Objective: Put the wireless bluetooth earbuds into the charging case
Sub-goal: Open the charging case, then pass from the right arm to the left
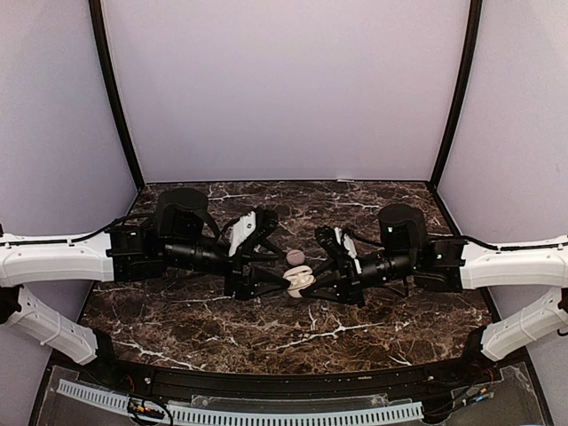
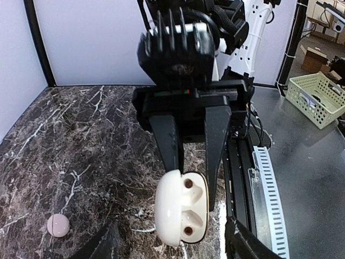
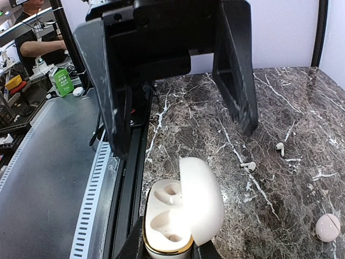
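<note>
Right jaws grip open charging case (image 3: 183, 210); 2 earbuds (image 3: 248, 166) on marble (image 3: 291, 108).

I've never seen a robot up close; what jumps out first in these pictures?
The open white charging case, clamped in the right arm's jaws mid-table, both sockets empty. Facing it, the left arm's jaws stand open. Two tiny white earbuds lie loose on the dark marble table beyond, and a small pale pink round thing sits nearby.
</note>
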{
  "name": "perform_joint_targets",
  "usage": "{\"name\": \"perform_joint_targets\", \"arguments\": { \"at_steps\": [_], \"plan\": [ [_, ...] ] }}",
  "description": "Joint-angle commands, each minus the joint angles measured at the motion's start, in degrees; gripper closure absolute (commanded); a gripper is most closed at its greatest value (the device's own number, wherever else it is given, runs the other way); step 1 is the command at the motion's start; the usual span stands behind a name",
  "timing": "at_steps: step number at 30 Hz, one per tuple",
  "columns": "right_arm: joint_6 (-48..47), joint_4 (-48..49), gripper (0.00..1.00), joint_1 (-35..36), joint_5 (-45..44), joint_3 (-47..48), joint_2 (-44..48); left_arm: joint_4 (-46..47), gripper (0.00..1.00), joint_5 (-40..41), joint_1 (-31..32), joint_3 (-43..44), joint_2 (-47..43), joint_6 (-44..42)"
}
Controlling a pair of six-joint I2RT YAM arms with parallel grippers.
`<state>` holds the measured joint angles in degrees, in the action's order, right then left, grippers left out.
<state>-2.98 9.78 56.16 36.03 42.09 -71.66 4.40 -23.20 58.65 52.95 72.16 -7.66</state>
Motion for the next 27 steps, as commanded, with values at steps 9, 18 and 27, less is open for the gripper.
{"name": "perform_joint_targets", "arguments": {
  "at_steps": [9,18,27],
  "plan": [
    [-0.71,0.74,1.0,1.07,0.22,1.74,0.85,-2.58,0.51,-0.36,0.23,3.83,3.69,0.62],
    [0.17,0.41,1.0,1.23,-0.36,2.54,0.43,-3.99,0.6,0.64,0.49,5.11,5.58,0.35],
    [0.0,0.23,1.0,1.22,-0.47,2.83,-0.01,-3.81,0.73,-0.58,1.02,6.06,6.56,0.35]
  ]
}}
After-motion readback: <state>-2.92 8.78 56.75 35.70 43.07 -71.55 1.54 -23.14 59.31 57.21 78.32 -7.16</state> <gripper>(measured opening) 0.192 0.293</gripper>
